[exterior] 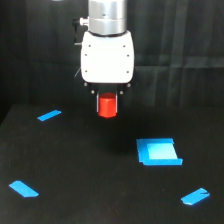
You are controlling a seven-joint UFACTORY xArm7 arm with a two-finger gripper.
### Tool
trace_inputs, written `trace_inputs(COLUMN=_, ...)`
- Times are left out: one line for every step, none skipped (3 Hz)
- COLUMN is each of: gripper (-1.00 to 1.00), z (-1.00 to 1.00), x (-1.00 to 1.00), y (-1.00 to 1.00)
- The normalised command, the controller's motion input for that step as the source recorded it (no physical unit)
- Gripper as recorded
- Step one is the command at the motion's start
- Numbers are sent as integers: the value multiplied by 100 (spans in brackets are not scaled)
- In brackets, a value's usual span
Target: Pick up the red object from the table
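The red object (107, 106), a small bright red-orange block, hangs above the black table (75, 165), clearly off its surface. My gripper (107, 106) is shut on the red object, its thin dark fingers pressing both sides just below the white body of the arm. A faint dark shadow lies on the table beneath it.
A blue square patch (159, 151) lies on the exterior view's right of the gripper. Blue tape strips sit at the upper left (49, 115), lower left (23, 188) and lower right (195, 196). A dark curtain hangs behind the table.
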Motion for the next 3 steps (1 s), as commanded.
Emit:
trace_inputs(gripper=-100, z=4, x=-2, y=8)
trace_inputs(gripper=-93, z=6, x=13, y=2)
trace_inputs(gripper=-100, z=9, x=2, y=-1)
